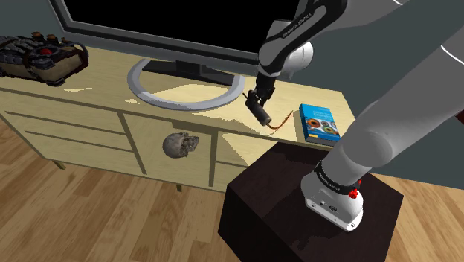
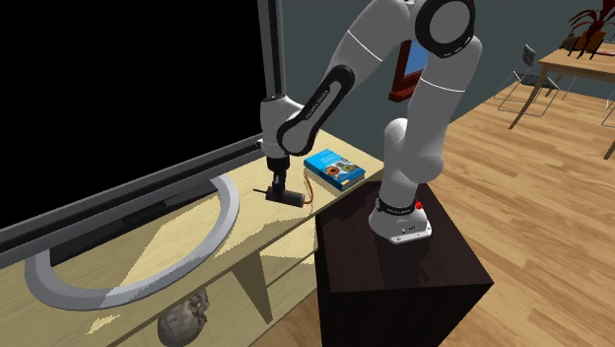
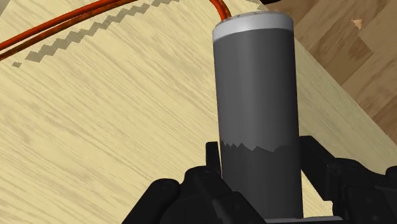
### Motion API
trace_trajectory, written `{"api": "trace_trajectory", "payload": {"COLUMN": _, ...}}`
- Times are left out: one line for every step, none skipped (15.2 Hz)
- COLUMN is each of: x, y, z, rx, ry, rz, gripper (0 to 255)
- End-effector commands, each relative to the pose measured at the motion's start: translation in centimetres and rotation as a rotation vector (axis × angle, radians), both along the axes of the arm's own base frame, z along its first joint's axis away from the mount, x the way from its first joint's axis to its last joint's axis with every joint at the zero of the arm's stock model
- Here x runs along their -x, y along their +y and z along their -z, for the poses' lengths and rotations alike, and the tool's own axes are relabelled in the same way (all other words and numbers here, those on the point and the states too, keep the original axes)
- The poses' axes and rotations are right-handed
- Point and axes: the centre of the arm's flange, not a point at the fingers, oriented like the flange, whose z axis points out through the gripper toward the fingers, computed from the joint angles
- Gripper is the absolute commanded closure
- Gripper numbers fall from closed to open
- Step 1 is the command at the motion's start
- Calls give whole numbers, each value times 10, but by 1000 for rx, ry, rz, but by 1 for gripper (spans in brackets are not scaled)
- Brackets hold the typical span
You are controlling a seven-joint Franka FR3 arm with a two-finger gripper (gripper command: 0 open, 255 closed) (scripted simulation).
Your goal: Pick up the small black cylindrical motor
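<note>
white arm [image 1: 286, 37] bent high and reaching down to the table [image 1: 97, 98], claw [image 1: 258, 97] pointing down and closed around the small black motor [image 1: 261, 112], near the blue book [image 1: 320, 123], orange wires [image 1: 279, 123] trailing

The white arm [image 2: 434, 108] rises from its dark box stand [image 2: 394, 286] and bends down over the pale wooden sideboard [image 2: 197, 246]. There the black gripper [image 2: 277, 189] points down with the small black cylindrical motor [image 2: 289, 195] lying sideways at its fingertips, and an orange wire [image 2: 311, 194] curls from the motor toward a blue book [image 2: 333, 167] just to its right. At the second exterior view's left a large black television [image 2: 128, 99] stands on a curved grey foot [image 2: 148, 286], a grey skull [image 2: 185, 317] shows under the tabletop, and far to the right stands a wooden table [image 2: 581, 61].
</note>
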Motion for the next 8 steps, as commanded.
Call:
{"api": "trace_trajectory", "payload": {"x": -1, "y": 0, "z": -10, "rx": 0, "ry": 1, "rz": 0, "gripper": 255}}
{"api": "trace_trajectory", "payload": {"x": -1, "y": 0, "z": -16, "rx": 0, "ry": 1, "rz": 0, "gripper": 255}}
{"api": "trace_trajectory", "payload": {"x": -1, "y": 0, "z": -21, "rx": 0, "ry": 1, "rz": 0, "gripper": 255}}
{"api": "trace_trajectory", "payload": {"x": -1, "y": 0, "z": -26, "rx": 0, "ry": 1, "rz": 0, "gripper": 255}}
{"api": "trace_trajectory", "payload": {"x": -1, "y": 0, "z": -31, "rx": 0, "ry": 1, "rz": 0, "gripper": 255}}
{"api": "trace_trajectory", "payload": {"x": -1, "y": 0, "z": -37, "rx": 0, "ry": 1, "rz": 0, "gripper": 255}}
{"api": "trace_trajectory", "payload": {"x": -1, "y": 0, "z": -38, "rx": 0, "ry": 1, "rz": 0, "gripper": 255}}
{"api": "trace_trajectory", "payload": {"x": -1, "y": 0, "z": -38, "rx": 0, "ry": 1, "rz": 0, "gripper": 255}}
